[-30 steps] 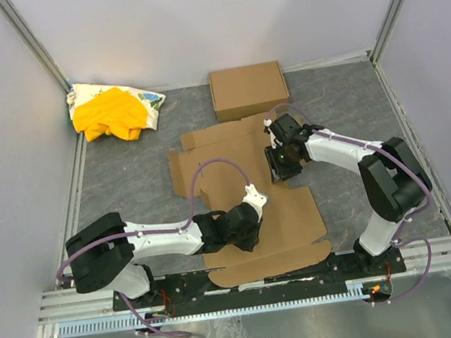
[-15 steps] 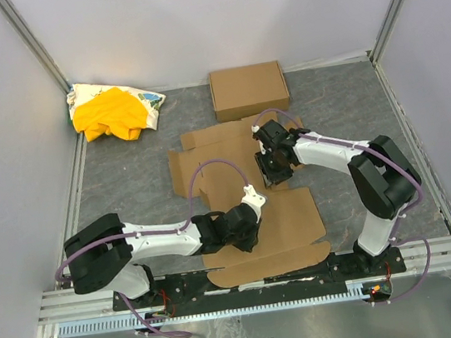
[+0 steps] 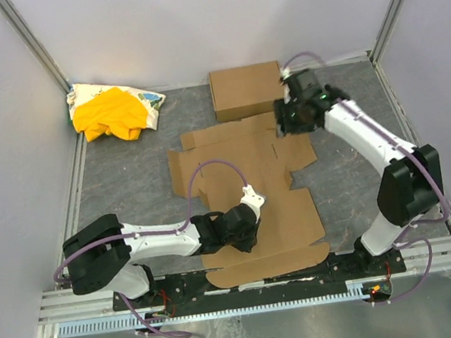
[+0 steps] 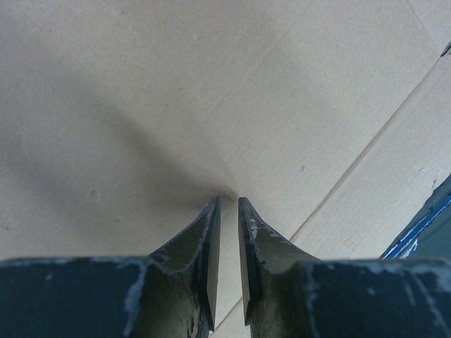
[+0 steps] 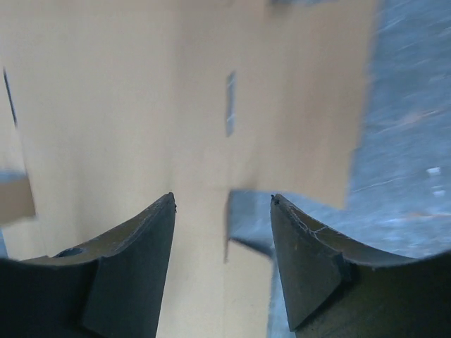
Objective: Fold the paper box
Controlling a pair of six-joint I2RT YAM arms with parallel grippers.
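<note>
The paper box [image 3: 233, 164] lies as a wide flat brown sheet in the middle of the grey table. My left gripper [image 3: 239, 238] is shut, and its tips [image 4: 226, 200] press down on the sheet's near part [image 4: 211, 84] close to a crease. My right gripper [image 3: 287, 118] is open and empty. It hovers over the sheet's far right corner, beside the other carton. In the right wrist view, its fingers [image 5: 223, 198] frame the cardboard [image 5: 106, 105], a slit and a notch showing the table.
A neat closed brown carton [image 3: 249, 90] sits at the back, just behind the sheet. A yellow cloth bundle [image 3: 112, 111] lies in the back left corner. Grey mat [image 3: 351, 168] shows to the right of the sheet. Walls enclose the table.
My right gripper has swung from over the sheet's middle right back to its far right corner. The right panel now shows flat. The left arm has not moved.
</note>
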